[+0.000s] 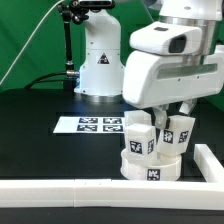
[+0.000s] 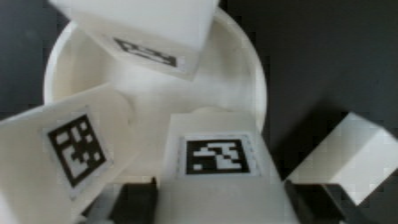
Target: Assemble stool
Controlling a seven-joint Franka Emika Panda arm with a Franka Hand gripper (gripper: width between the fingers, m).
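black table (image 1: 40, 150) carries the marker board (image 1: 100, 124), seat disc (image 1: 152, 170), white rail (image 1: 60, 191)

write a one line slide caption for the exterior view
Panda gripper poised over the stool's seat disc, tagged legs standing on it, marker board behind.

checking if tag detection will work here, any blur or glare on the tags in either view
Exterior view: fairly sharp, even light; the seat disc tag reads clearly, the marker board tags look small. Wrist view: soft focus, legs bright and slightly washed out, tags still legible.

No readable txt (only coded tags (image 2: 221, 156) on stool).
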